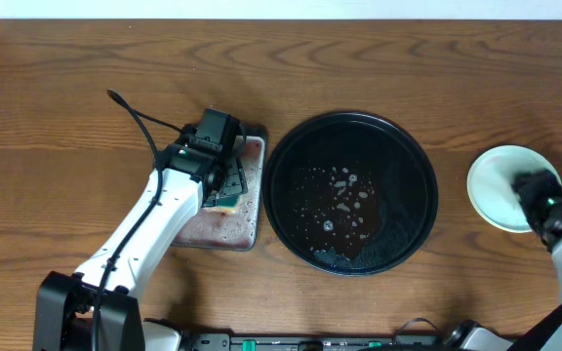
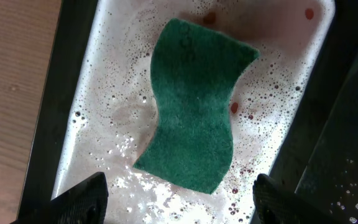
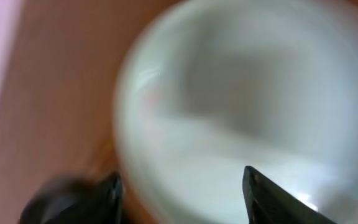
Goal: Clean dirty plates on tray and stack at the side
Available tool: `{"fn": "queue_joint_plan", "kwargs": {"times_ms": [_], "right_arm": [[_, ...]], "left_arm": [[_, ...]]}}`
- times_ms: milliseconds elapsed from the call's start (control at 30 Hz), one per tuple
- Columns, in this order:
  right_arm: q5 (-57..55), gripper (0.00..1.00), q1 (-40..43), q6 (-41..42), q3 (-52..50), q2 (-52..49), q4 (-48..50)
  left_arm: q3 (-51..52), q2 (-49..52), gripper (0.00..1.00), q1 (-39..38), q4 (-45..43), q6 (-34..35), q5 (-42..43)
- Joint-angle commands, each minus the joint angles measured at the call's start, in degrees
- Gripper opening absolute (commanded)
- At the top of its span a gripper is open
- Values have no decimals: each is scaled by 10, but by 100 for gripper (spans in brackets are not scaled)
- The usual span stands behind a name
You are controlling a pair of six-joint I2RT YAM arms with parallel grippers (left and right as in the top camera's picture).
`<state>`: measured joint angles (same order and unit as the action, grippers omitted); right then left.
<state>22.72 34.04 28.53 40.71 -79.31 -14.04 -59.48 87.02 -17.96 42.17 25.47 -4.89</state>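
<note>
The round black tray holds only soapy water and suds. A pale mint-white plate lies on the table at the far right; whether others lie under it does not show. My right gripper hovers at its near edge. In the blurred right wrist view the plate fills the centre and right. There my right gripper is open: one finger over the plate, one outside its rim. My left gripper is open and holds nothing, above a green sponge in the sponge tray.
The rectangular sponge tray sits just left of the black tray, wet with foam and red flecks. My left arm reaches diagonally from the front left edge. Bare wooden table lies at the far left and back.
</note>
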Motion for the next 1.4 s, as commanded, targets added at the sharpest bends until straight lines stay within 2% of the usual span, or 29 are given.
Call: {"fn": "queue_joint_plan", "kwargs": {"times_ms": [0,100,200,233,333,433,533,600,767,967,1000,1033,1200,1367], "right_arm": [[109,58,-75,-129,-1,9,-2],[58,60,-156,-177,-1,9,-20],[-46,64,-244,-205,2,9,-45],[-72,67,-262,-205,5,9,-52],[-129,72,-330,-219,24,9,-105],[-151,76,-370,-222,50,10,-184],[-159,68,-392,-220,59,21,-240],[-166,68,-400,-210,59,37,-261],[-189,73,-422,-192,49,109,-312],[-238,80,-470,-179,-9,260,-294],[-242,87,-478,-178,-22,291,-285],[-243,99,-484,-179,-34,322,-278],[-242,99,-487,-179,-63,447,-271],[-242,99,-487,-179,-63,485,-275]], "left_arm": [[5,7,75,2,2,2,-7],[5,6,75,12,6,3,-7],[5,6,75,34,13,2,7],[5,6,81,43,15,0,18],[5,6,82,79,34,-22,63],[5,6,82,110,76,-26,71],[5,3,82,127,121,-53,70],[5,-3,82,128,146,-64,70],[37,-49,82,127,155,-51,71],[147,-193,83,127,102,-51,71],[169,-231,83,127,89,-56,73],[185,-265,83,127,77,-58,73],[251,-469,84,127,31,-50,73],[259,-594,84,127,30,-40,73]]}}
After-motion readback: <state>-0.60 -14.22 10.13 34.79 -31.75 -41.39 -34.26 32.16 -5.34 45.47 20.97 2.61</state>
